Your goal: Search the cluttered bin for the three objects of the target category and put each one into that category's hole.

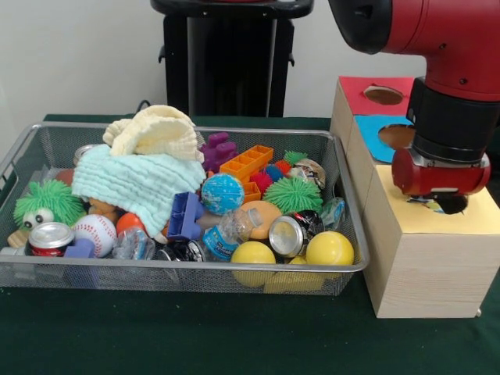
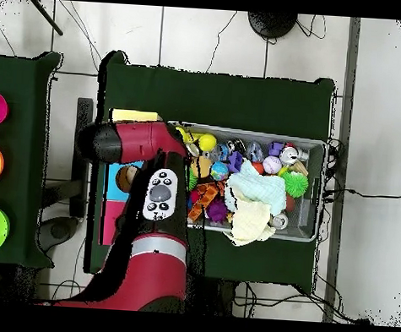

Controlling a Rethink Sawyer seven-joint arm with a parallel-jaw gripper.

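The silver wire-mesh bin (image 1: 195, 266) stands on the green table, packed with toys; it also shows in the overhead view (image 2: 314, 190). No polka-dot cloth shows in the bin. My gripper (image 1: 451, 205) hangs low over the yellow-topped wooden box (image 1: 478, 216), right at its hole, which it hides. A small pale scrap with coloured specks (image 1: 426, 201) shows at the hole's edge under the gripper; I cannot tell whether it is held. In the overhead view the red arm (image 2: 157, 166) covers the gripper and most of the yellow top (image 2: 135, 115).
The blue-topped box (image 1: 373, 127) and the red-topped box (image 1: 361, 87) stand behind the yellow one. In the bin a mint-green waffle cloth (image 1: 133, 183) and a cream cloth (image 1: 156, 133) lie on balls, cans and blocks. Two yellow balls (image 1: 252, 254) sit at the front.
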